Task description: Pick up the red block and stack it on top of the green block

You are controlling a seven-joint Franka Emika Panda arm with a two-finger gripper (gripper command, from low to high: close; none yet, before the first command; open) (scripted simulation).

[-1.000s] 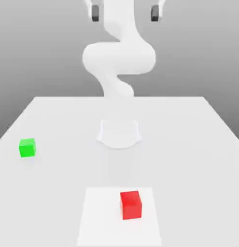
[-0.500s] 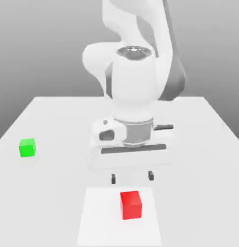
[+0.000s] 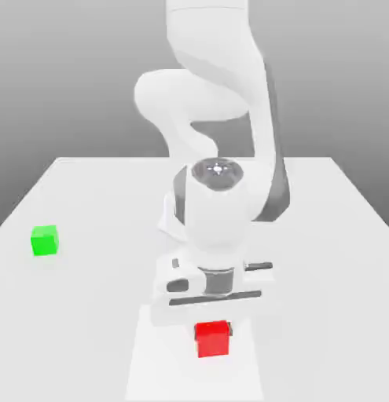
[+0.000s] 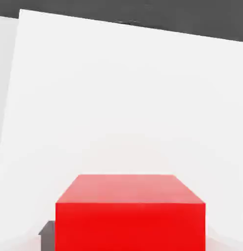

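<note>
Gripping the red cube (image 3: 213, 340) looks like the step in hand: the hand (image 3: 213, 329) is closed on it, with a dark fingertip at either side in the exterior view. The cube sits upright within the pale square patch (image 3: 160, 369) on the surface (image 3: 323, 283), and no lift can be made out. The green cube (image 3: 45, 241) stands well apart, towards the exterior view's left, with nothing on top of it.

So I would judge the task to be in its early part: the reach is done and the grasp made or nearly so. Left to do are the lift, the carry across to the green cube, the lowering onto its top face and the release.

Some things are hard to make out. The hand's body and the red cube cover much of the fingers, so how firmly and evenly they press cannot be told. The picture's edge cuts off the red cube in the hand view, where a dark piece of one finger (image 4: 47, 238) peeps out beside it. Whether the cube's underside touches the patch is hidden too.
</note>
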